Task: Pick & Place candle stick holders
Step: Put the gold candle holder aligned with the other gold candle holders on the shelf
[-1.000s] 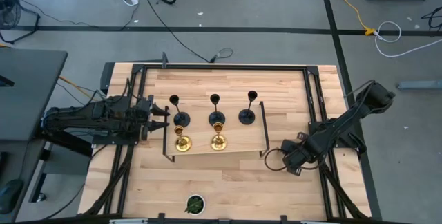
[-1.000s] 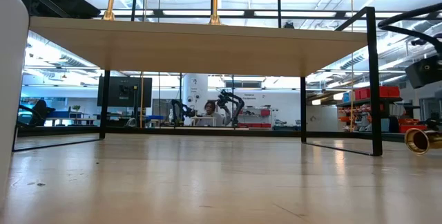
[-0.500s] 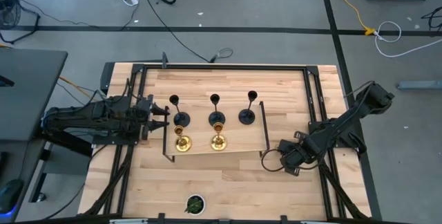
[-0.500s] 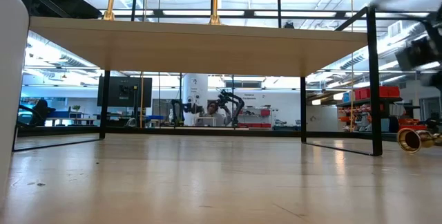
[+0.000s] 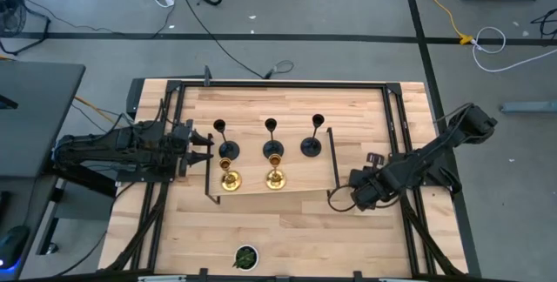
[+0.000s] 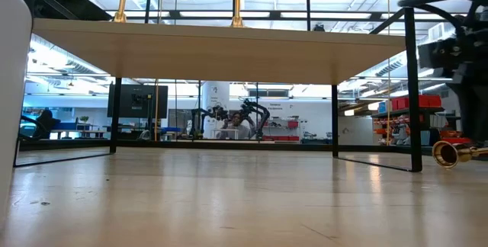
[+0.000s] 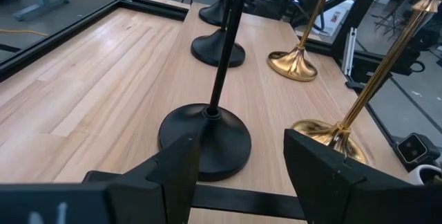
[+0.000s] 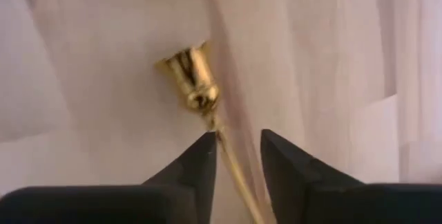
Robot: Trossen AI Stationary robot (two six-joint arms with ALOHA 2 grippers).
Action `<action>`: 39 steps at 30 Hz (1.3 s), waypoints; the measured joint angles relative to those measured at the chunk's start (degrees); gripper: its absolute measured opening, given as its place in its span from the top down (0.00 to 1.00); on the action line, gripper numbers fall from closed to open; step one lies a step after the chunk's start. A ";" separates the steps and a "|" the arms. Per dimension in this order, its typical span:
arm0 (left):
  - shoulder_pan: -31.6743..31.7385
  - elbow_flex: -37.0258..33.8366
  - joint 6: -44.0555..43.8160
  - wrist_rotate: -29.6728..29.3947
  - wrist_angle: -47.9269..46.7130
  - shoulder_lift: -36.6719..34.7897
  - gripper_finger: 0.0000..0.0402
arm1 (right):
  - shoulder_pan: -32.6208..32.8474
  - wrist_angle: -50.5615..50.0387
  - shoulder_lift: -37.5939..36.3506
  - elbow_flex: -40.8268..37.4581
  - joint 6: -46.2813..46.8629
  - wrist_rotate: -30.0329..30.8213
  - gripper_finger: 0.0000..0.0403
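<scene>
Gold candle stick holder (image 8: 195, 84) lies tilted low over the desk (image 5: 287, 221), stem below open right gripper (image 8: 238, 156) (beside the shelf (image 5: 270, 184)). Left gripper (image 7: 238, 162) apart around black holder (image 7: 206, 133).

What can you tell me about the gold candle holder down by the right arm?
The gold candle holder looks like shiny metal, with a small flared cup on a thin stem. It lies on its side, low over the wooden table, beside the raised shelf that carries the other holders. In the low view its cup points sideways. The right gripper has its jaws open above the stem. The base is hidden.
</scene>
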 joint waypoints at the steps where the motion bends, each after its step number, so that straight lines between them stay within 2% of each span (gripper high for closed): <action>1: 0.00 0.00 0.00 0.00 0.00 0.02 0.47 | -0.40 0.27 0.00 0.00 -0.17 0.61 0.70; 10: 0.02 0.00 0.02 0.00 -0.28 0.00 0.47 | -2.45 0.99 0.10 0.02 -1.44 -2.03 0.47; 17: 0.02 0.00 0.00 -0.01 -0.64 0.02 0.47 | -3.73 2.05 1.40 -0.24 -3.41 -2.18 0.45; 19: 0.00 0.00 0.00 -0.02 -0.87 0.02 0.47 | -4.06 3.16 1.62 -1.23 -3.89 -4.04 0.45; 22: 0.00 0.00 0.01 0.09 -0.85 0.01 0.47 | -4.34 4.92 1.62 -3.05 -3.68 -5.82 0.47; 25: 0.01 0.00 0.00 0.09 -0.84 0.02 0.47 | -4.33 6.50 1.62 -4.76 -3.50 -4.81 0.50; 30: 0.01 0.00 -0.02 0.09 -0.83 0.02 0.47 | -4.85 10.40 1.44 -7.38 -2.75 -5.65 0.58; 34: 0.02 0.00 -0.01 0.00 -0.81 0.00 0.47 | -4.98 11.10 1.46 -7.72 -1.33 -6.54 0.69; 39: 0.01 0.00 0.00 -0.02 -0.81 0.01 0.47 | -5.00 11.36 1.55 -7.78 -1.32 -6.65 0.89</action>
